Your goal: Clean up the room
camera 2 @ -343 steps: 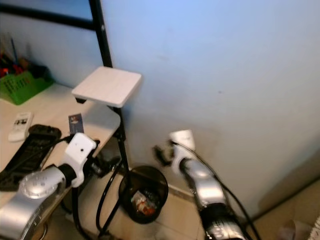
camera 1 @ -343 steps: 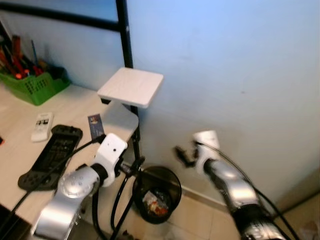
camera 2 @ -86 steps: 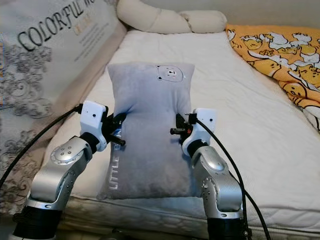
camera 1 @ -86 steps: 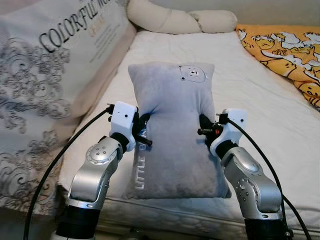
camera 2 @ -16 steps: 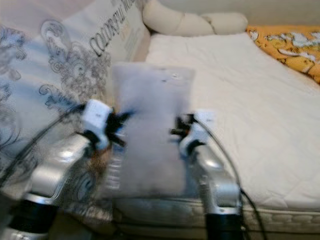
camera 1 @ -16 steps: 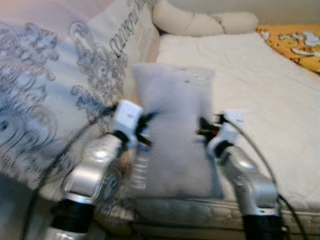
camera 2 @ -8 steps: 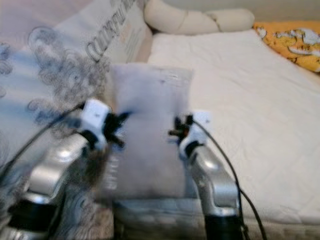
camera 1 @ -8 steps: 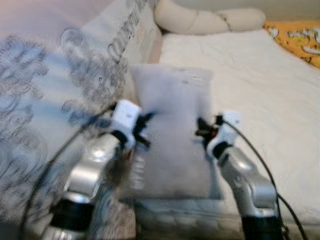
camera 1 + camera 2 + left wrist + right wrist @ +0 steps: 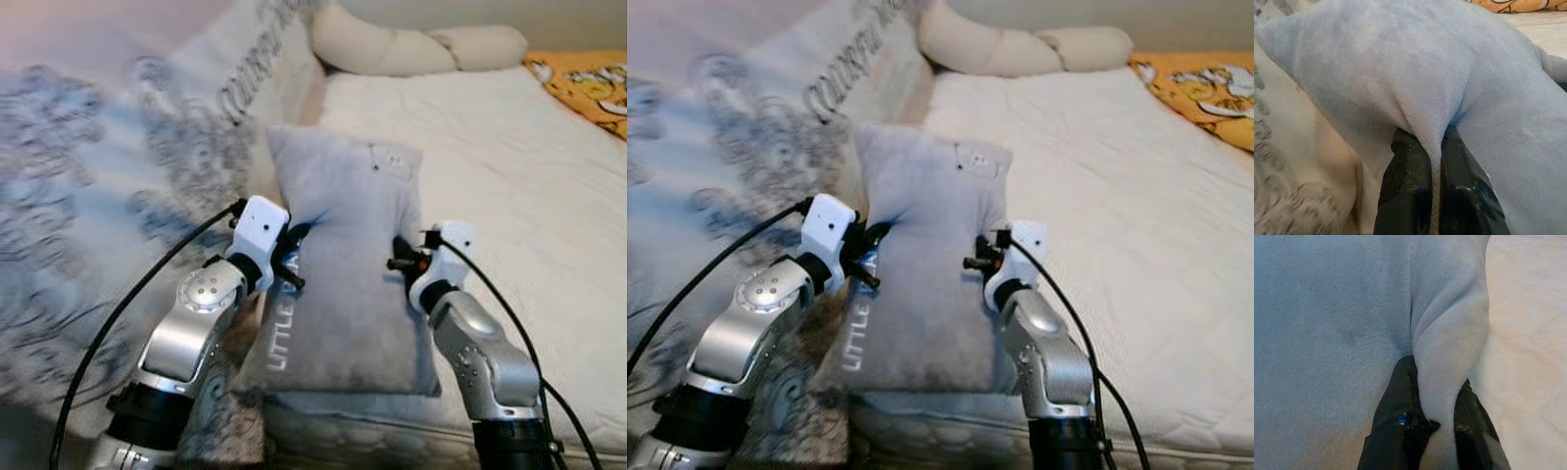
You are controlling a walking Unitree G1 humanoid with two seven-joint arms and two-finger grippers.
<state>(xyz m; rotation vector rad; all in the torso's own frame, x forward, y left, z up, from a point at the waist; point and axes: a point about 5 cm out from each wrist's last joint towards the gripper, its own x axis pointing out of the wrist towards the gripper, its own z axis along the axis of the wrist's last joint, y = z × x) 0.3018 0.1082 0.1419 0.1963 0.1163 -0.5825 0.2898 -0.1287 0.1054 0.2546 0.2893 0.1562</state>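
Holding the grey pillow (image 9: pixel 343 264) by both side edges, I have it out in front of me, its near end at the bed's edge. My left gripper (image 9: pixel 1432 161) is pinched tight on a fold of the pillow's left seam, and my right gripper (image 9: pixel 1432 406) is clamped the same way on a ridge of plush at its right edge, so both sets of fingers are closed on fabric.

Compared with a few seconds ago, the grips sit at the same spots on the pillow, but the scene around it has shifted. The big patterned cushion (image 9: pixel 118 196) left of the pillow now takes up far more of my view, and the orange blanket (image 9: pixel 588 83) far right of it has slid almost out of frame. I read that as my body and camera turning left, carrying the pillow along. The blur of the last second has cleared, so I judge the swing is settling.

Beyond the pillow lies the white mattress (image 9: pixel 519 166), and past that a cream bolster (image 9: pixel 411 44) runs across the head of the bed.

For tidying, my guess is the pillow is bound for the head of the bed near that bolster, and neither grip should loosen before then.
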